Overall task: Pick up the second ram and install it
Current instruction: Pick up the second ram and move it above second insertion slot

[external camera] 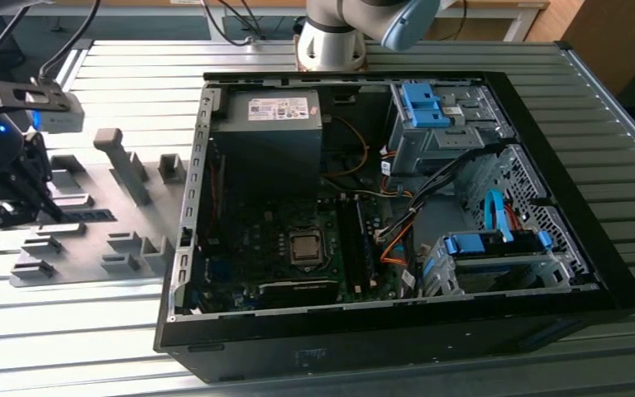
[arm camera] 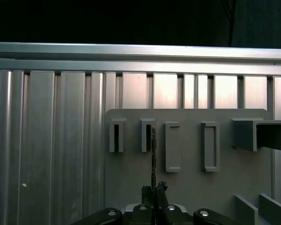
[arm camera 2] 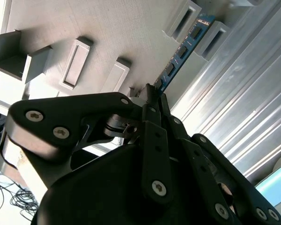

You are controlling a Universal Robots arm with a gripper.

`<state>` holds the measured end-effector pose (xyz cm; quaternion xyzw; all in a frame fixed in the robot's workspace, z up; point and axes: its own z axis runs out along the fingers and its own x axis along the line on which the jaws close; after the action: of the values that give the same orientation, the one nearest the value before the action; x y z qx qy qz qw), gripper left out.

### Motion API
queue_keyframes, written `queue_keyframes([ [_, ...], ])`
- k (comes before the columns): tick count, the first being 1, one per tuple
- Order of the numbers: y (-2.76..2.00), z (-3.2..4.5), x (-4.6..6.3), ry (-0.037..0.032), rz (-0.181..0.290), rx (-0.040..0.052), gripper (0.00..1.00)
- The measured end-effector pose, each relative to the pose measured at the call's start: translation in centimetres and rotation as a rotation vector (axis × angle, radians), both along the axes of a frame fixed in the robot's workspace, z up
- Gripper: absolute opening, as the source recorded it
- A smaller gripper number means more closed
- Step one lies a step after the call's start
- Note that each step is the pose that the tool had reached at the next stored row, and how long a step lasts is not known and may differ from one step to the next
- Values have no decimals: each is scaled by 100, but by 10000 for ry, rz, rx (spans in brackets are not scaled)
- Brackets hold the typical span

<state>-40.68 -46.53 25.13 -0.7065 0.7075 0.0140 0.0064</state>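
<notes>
The second ram (arm camera 2: 180, 54) is a thin blue stick with dark chips. Its far end lies between two grey blocks of the fixture plate (arm camera 2: 122, 28). My gripper (arm camera 2: 152, 91) is shut on its near end. In the first wrist view the ram (arm camera: 152, 154) is edge-on, running from a slotted block down to my gripper (arm camera: 154, 188). In the exterior view my gripper (external camera: 33, 207) hangs over the fixture plate (external camera: 92, 186) at the exterior view's left, with the ram (external camera: 86, 215) a dark strip beside it.
An open computer case (external camera: 582, 248) lies to the exterior view's right of the plate, with its motherboard socket (external camera: 304, 246), power supply (external camera: 279, 112), blue drive brackets (external camera: 426, 103) and loose cables. The arm's base (external camera: 334, 41) stands behind it. Grey blocks (external camera: 119, 161) rise from the plate.
</notes>
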Motion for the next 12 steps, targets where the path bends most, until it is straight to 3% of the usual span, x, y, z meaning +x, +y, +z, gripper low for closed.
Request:
queue_keyframes([
  [12, 0, 71, 0, 1, 0, -1, 14],
])
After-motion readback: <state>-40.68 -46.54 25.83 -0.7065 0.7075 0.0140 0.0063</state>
